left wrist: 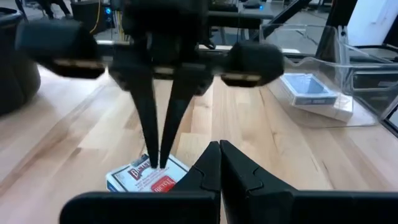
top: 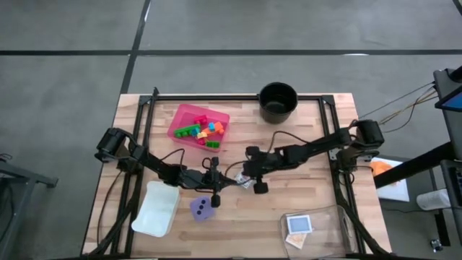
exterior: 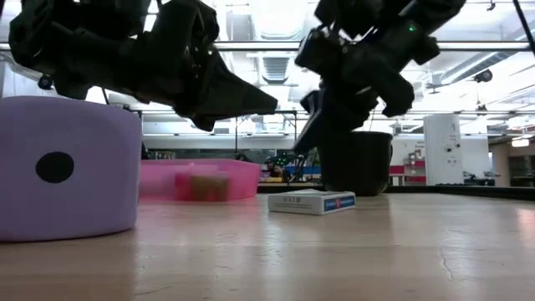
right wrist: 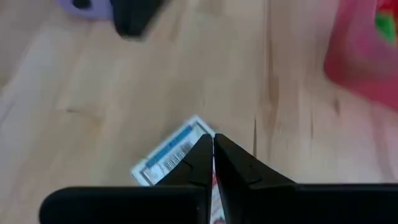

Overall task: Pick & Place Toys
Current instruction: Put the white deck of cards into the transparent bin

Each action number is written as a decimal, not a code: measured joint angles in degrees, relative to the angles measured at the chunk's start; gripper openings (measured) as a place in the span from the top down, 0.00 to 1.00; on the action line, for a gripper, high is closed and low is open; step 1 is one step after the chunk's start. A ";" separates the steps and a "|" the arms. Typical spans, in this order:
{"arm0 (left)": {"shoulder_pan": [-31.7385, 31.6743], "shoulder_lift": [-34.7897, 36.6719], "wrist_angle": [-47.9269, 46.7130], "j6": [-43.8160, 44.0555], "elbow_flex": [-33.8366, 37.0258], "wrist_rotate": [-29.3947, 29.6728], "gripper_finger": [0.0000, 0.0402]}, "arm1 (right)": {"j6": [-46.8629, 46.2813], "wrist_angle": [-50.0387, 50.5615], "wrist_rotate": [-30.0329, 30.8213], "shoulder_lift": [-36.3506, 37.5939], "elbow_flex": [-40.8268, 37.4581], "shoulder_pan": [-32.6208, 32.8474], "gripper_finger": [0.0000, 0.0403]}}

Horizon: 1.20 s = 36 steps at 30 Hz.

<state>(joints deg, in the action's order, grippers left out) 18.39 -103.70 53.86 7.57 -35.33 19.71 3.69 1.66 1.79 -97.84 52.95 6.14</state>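
— What's on the pale wooden bench (top: 303, 137)?

— At centre lies a small flat white-red card box with blue print (left wrist: 149, 176). Both pincers hang over it, the left pincer (top: 214, 182) and right pincer (top: 250, 173) each clenched, empty.

— The other toys?

— Small plastic bricks, green, red and orange (top: 203, 131), fill the pink square tray (top: 182, 115) at eleven o'clock. The purple dark-dotted die (top: 203, 209) sits at seven.
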 joint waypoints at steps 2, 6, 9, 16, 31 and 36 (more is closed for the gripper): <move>0.00 0.00 0.00 0.00 0.00 0.00 1.00 | 0.83 -3.37 0.03 1.70 -1.93 0.01 0.96; 0.00 0.00 -0.15 0.00 0.00 0.00 1.00 | 1.06 -11.49 -0.23 6.56 -7.41 0.01 0.96; 0.02 0.00 -0.17 0.13 0.00 0.00 1.00 | 0.38 -19.21 -1.82 9.91 -13.05 0.29 0.96; 0.00 0.00 -1.88 1.52 -0.40 0.00 1.00 | -3.74 -39.87 -1.80 17.09 -26.79 1.52 0.91; 0.04 0.00 -27.35 4.10 -10.77 1.81 0.57 | -6.76 -41.52 1.22 23.98 -32.31 2.37 0.32; 0.15 -0.56 -42.46 6.03 -17.49 6.68 0.53 | -6.76 -41.64 1.22 21.65 -31.56 2.37 0.30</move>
<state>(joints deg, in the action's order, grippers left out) 18.54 -104.26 11.40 13.60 -52.82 26.39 -3.07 -39.98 3.01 -76.19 21.39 8.51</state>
